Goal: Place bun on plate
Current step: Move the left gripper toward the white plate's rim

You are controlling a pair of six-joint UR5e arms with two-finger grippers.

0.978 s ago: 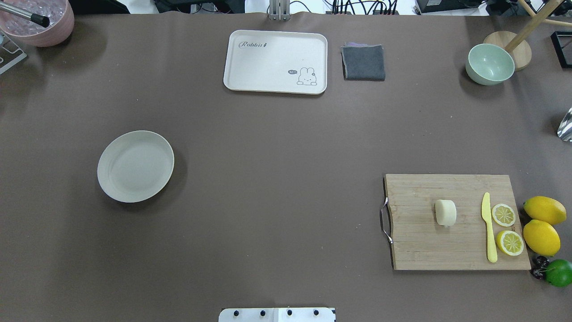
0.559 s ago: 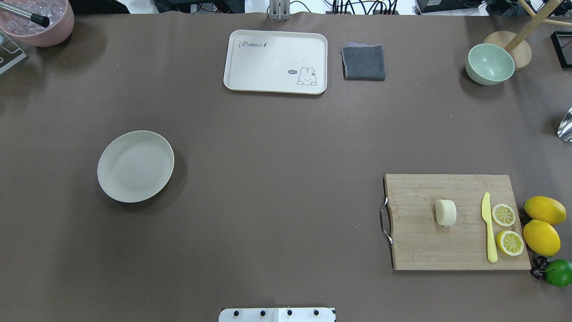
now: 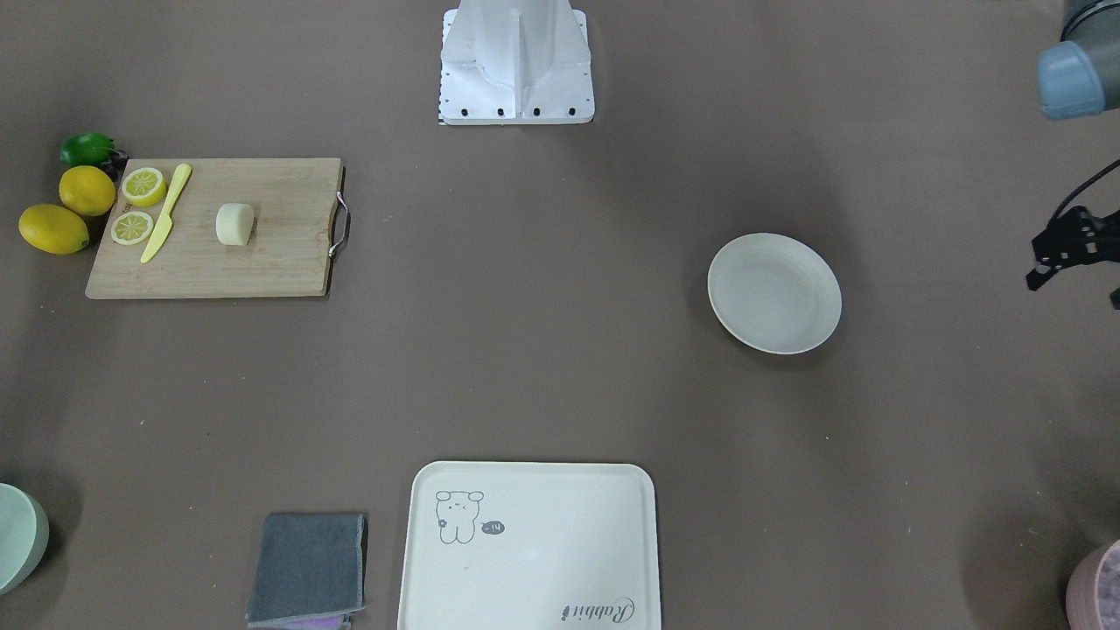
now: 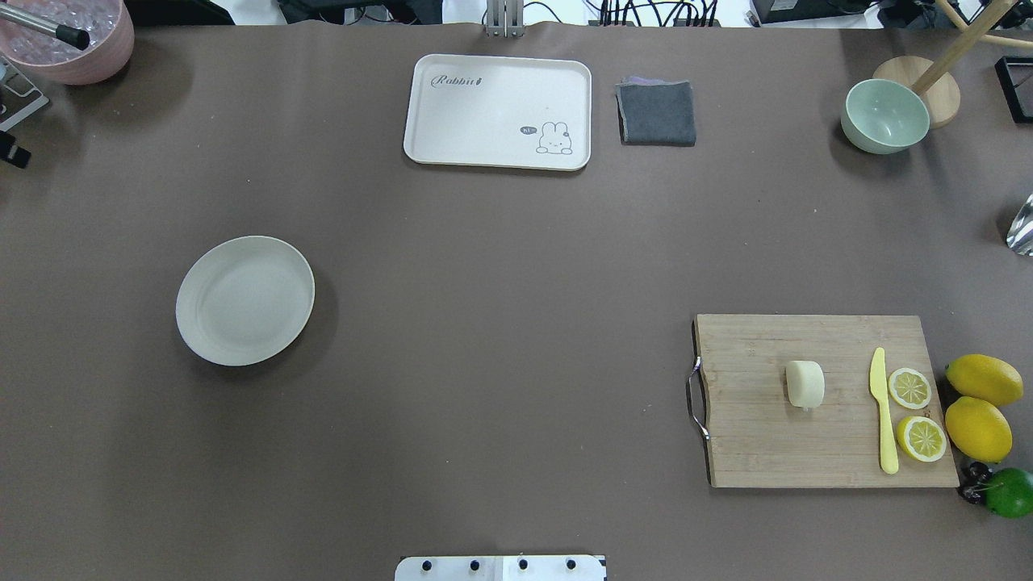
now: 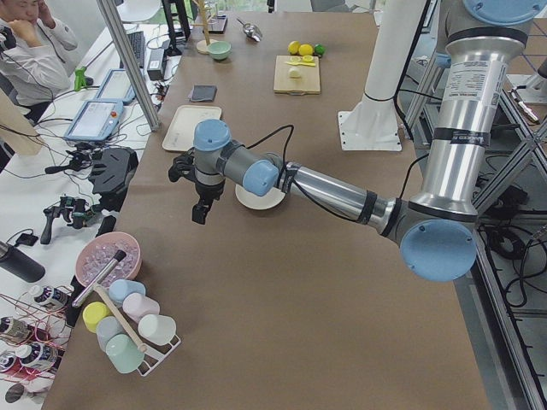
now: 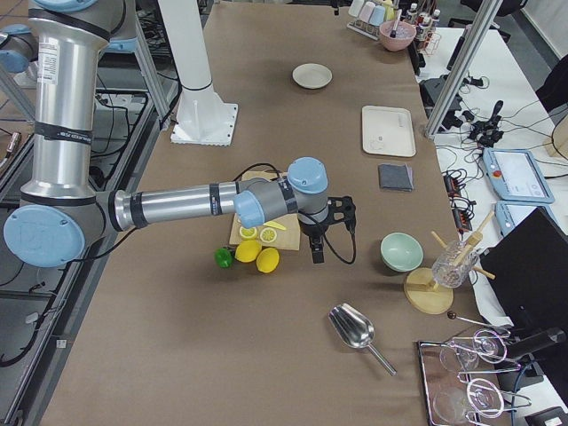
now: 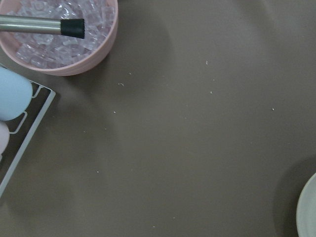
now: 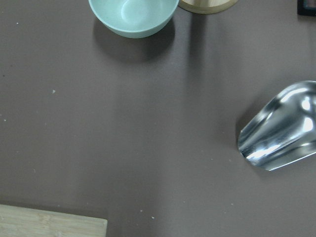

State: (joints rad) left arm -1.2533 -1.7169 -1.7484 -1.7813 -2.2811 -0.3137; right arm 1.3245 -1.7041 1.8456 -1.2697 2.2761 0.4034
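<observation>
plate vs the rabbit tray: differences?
The plate is round; the tray is rectangular. The plate is plain; the tray carries a rabbit drawing and "Rabbit" lettering. The plate lies on the robot's left side; the tray sits mid-table at the far edge. Both are off-white, shallow, rimmed and hold nothing.

My overhead camera sits above the table and looks forward and down. It has the base (image 4: 500, 567) at the bottom edge, the tray (image 4: 498, 111) at the far side, the plate (image 4: 244, 299) on the left and the board (image 4: 823, 401) on the right. The front-facing camera looks steeply down from across the table, so I get the same four things flipped, with the base on top.

The left-end camera looks along the table, with the left arm (image 5: 325, 190) near and large and the board far off. The right-end camera does the reverse: the scoop (image 6: 352, 328) is near and the plate far.

Both wrist cameras look straight down from close. The left one shares the plate's rim and the ice bowl (image 7: 59, 34) with the overhead. The right one shows the green bowl (image 8: 133, 15), the scoop and a corner of the board.
</observation>
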